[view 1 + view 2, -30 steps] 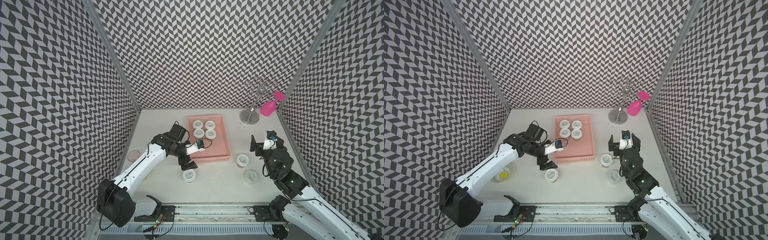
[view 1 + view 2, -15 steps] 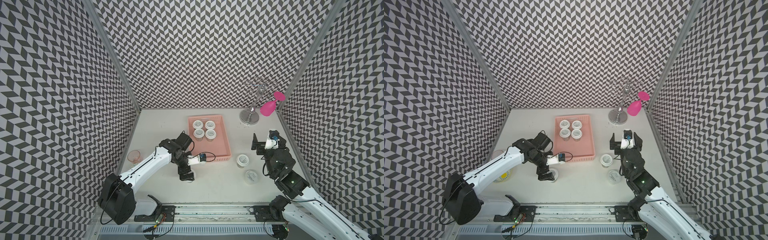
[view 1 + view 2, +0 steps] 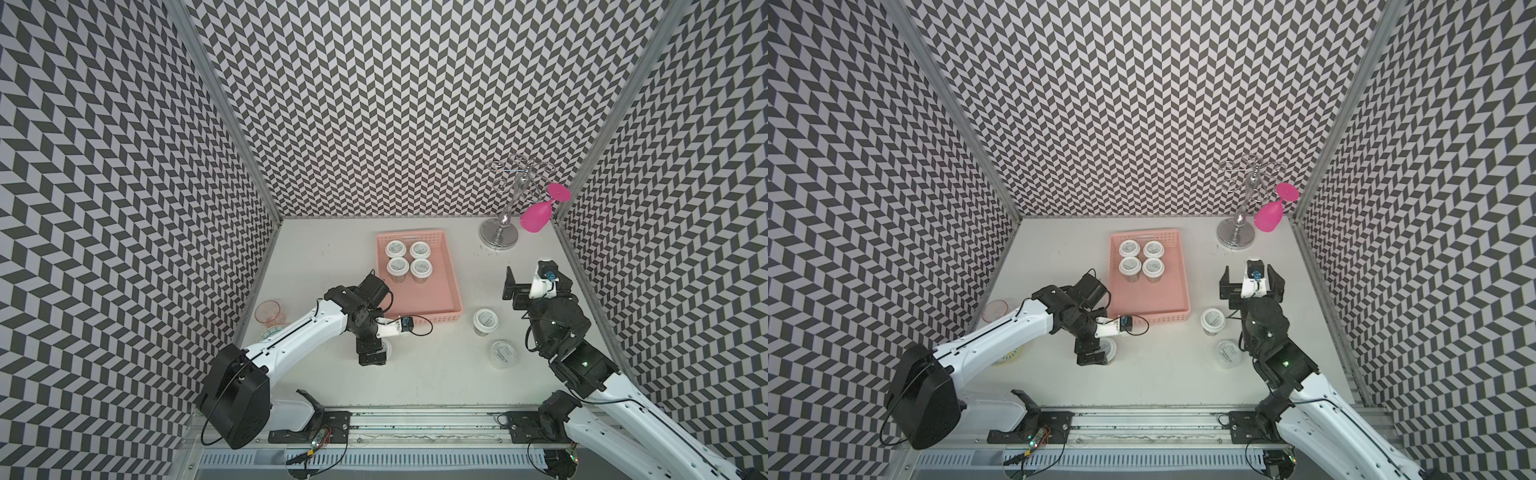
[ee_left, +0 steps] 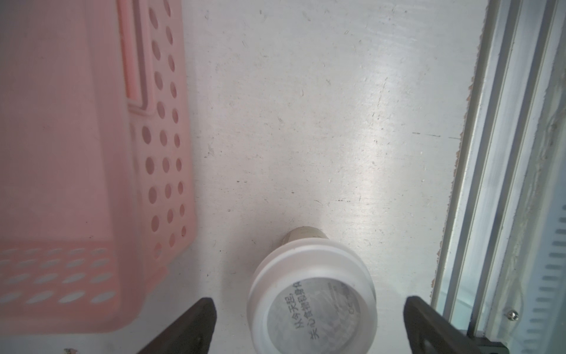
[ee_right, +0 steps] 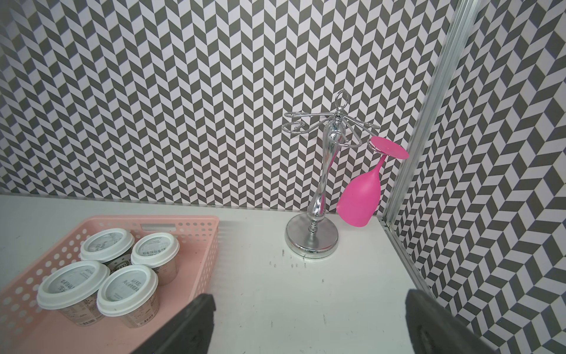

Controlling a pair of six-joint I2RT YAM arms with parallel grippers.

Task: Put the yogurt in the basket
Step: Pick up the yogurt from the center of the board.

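The salmon-pink basket [image 3: 424,299] [image 3: 1154,297] sits mid-table with several white-lidded yogurt tubs [image 3: 408,259] grouped at its far end. One yogurt tub [image 4: 312,303] stands on the table just in front of the basket. My left gripper [image 4: 309,306] [image 3: 374,353] is lowered over it, open, one finger on each side and apart from it. Two more tubs stand to the basket's right: a white-lidded one [image 3: 485,321] and a translucent one [image 3: 503,353]. My right gripper [image 5: 309,306] [image 3: 534,272] hovers open and empty behind them, facing the back wall.
A chrome glass rack [image 3: 498,239] with a hanging magenta wine glass [image 3: 536,218] stands at the back right. A lidless pinkish clear cup [image 3: 268,313] sits by the left wall, beside a small plate [image 3: 1011,355]. The front rail [image 4: 496,184] runs close to the straddled tub.
My left arm swung from the basket's front left corner toward the front and came down over the loose tub. The right gripper stayed nearly still.
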